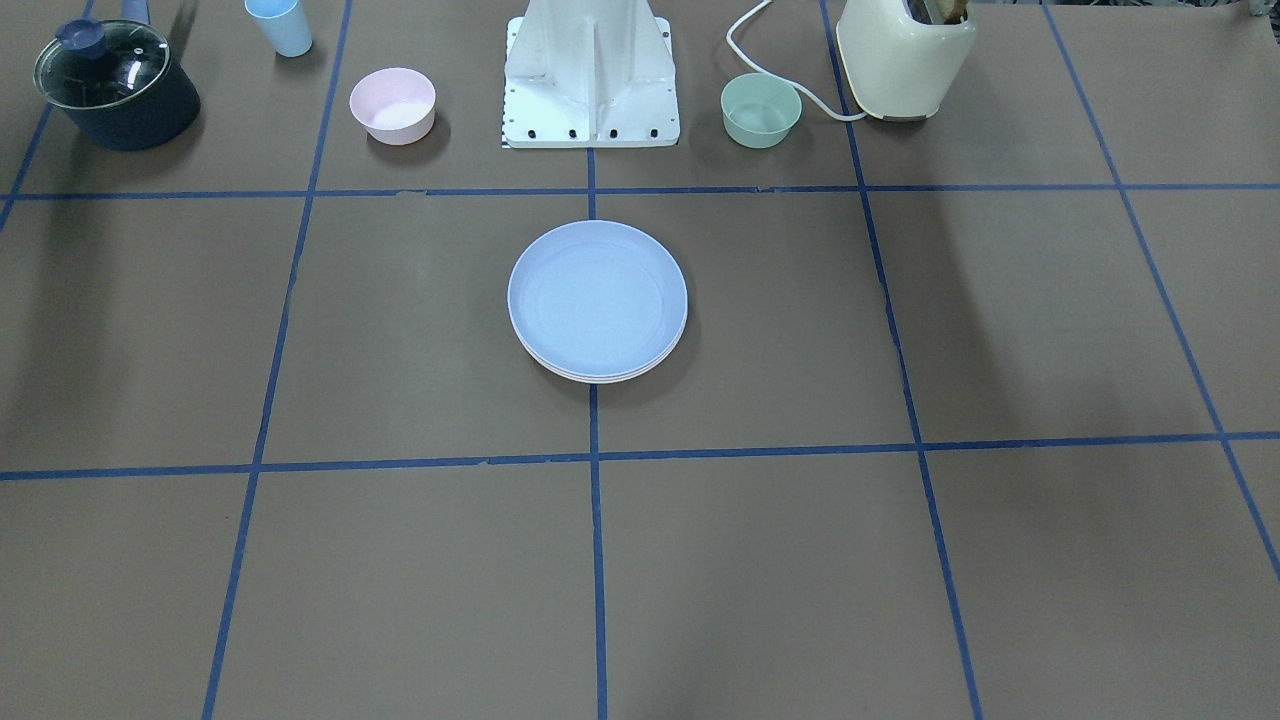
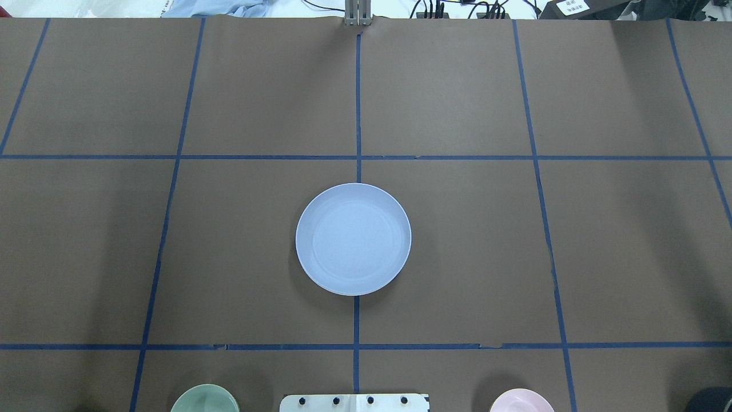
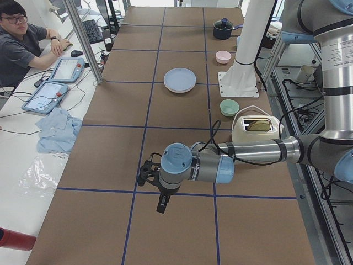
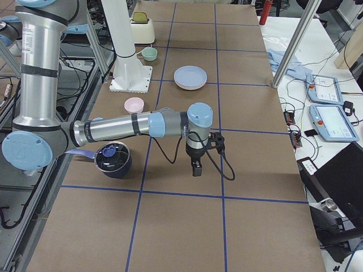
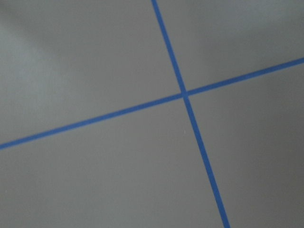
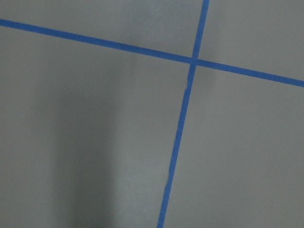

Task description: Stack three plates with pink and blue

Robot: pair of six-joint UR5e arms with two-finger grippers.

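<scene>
We judge the plates (image 2: 353,238), stacked blue-topped mid-frame on the table (image 2: 457,257), light, stiff, slick, best pinched by the rim; whether the left claw (image 3: 160,206) or right claw (image 4: 196,168) is clenched we cannot tell.

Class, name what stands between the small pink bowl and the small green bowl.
The robot's white base pedestal stands there, clearest in the exterior front-facing view.

A robotics lab: tape-gridded table (image 3: 182,110), teach pendants (image 3: 66,69), seated operator (image 3: 22,44).
</scene>
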